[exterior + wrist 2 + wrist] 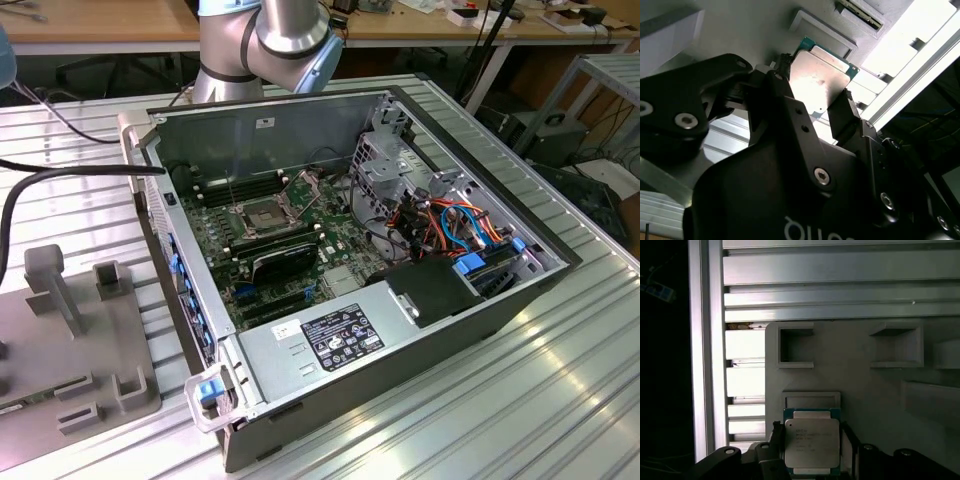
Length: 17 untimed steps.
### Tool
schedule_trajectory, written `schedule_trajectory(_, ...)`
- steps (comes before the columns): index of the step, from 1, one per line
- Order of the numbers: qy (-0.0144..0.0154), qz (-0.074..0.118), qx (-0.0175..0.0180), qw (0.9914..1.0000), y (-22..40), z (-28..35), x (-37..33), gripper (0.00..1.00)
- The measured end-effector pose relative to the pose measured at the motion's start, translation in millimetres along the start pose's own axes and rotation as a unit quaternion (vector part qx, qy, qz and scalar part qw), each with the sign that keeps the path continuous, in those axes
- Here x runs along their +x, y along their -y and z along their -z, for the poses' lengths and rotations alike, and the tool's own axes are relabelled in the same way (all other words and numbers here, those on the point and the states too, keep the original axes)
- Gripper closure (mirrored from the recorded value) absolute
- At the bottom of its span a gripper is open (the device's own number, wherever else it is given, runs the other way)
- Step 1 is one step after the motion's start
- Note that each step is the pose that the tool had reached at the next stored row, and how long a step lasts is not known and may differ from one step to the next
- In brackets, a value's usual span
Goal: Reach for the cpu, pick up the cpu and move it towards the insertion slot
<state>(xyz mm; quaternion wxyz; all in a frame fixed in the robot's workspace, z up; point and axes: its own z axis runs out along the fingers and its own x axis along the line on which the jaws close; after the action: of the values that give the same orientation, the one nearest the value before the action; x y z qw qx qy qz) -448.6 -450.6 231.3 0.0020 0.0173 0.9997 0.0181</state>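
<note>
In both wrist views we see the cpu (pixel 812 442) (pixel 821 75) squarely between the fingers (pixel 848 437) of the gripper (pixel 811 440) (pixel 815 82). The jaws are narrowed onto it, pads apparently pressed against its two opposite side edges, over the grey fixture plate (pixel 860 390). It lies flat, metal face toward the cameras, near-square, its slightly longer sides running along the fingers; the insertion slot (pixel 262 215) sits inside the open computer case (pixel 260 130) in the exterior view.

The gripper (pixel 815 82) clamps the cpu (pixel 824 75) between two black fingers (pixel 790 105) at opposite edges, above a grey tray (pixel 750 30) with rectangular pockets.
</note>
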Motion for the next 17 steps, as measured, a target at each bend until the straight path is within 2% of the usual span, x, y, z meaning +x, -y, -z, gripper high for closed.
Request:
schedule_trajectory(6, 0.0000, 0.000, 0.0000, 1.00000, -0.3, 8.1, 0.0, 0.45)
schedule_trajectory(13, 0.0001, 0.000, 0.0000, 1.00000, -0.9, 22.9, -0.1, 0.45)
schedule_trajectory(17, 0.0001, 0.000, 0.0000, 1.00000, -1.3, 36.9, -0.1, 0.45)
